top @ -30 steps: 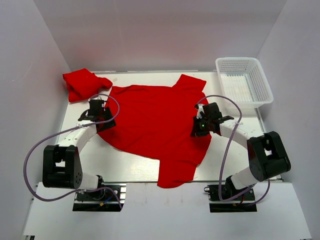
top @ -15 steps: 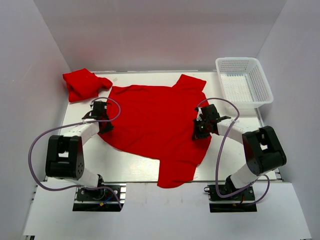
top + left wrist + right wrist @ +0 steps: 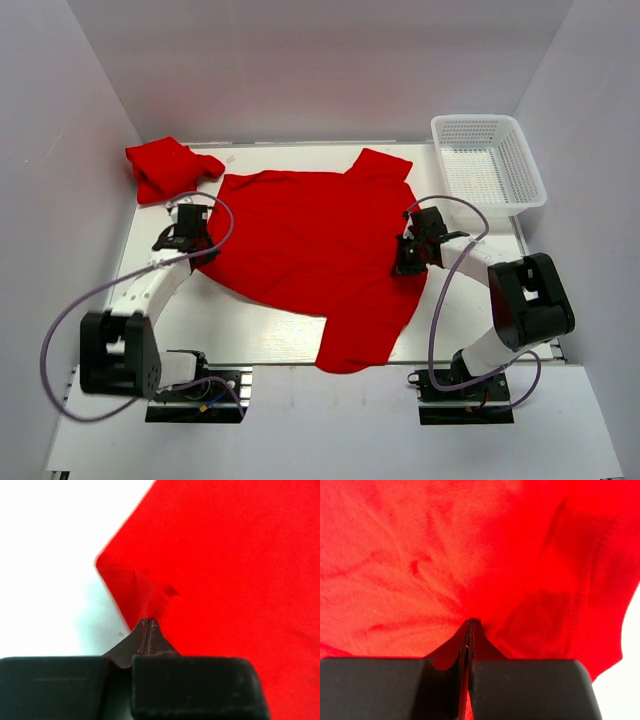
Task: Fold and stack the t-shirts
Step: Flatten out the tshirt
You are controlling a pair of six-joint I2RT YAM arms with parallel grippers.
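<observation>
T-shirts, both plain red, lie on a white table [image 3: 255, 322]. The spread t-shirt [image 3: 300, 240] fills the middle of the top view, and its nearest part, a narrow flap, reaches the table's near edge at lower centre. At the shirt's left edge the left gripper [image 3: 145, 623] has its fingers pressed together on a pinch of cloth; its wrist view shows a corner of the hem drawn up into a small peak at the tips, with bare table to the left. Right of centre, the right gripper [image 3: 470, 622] is likewise closed tight on the same shirt, the cloth wrinkling towards its tips. Farther back, in the upper left, the bunched t-shirt [image 3: 165, 168] sits in a crumpled heap just beside the spread one's far left corner. A white mesh basket [image 3: 478, 121] stands in the upper right, apart from both shirts
</observation>
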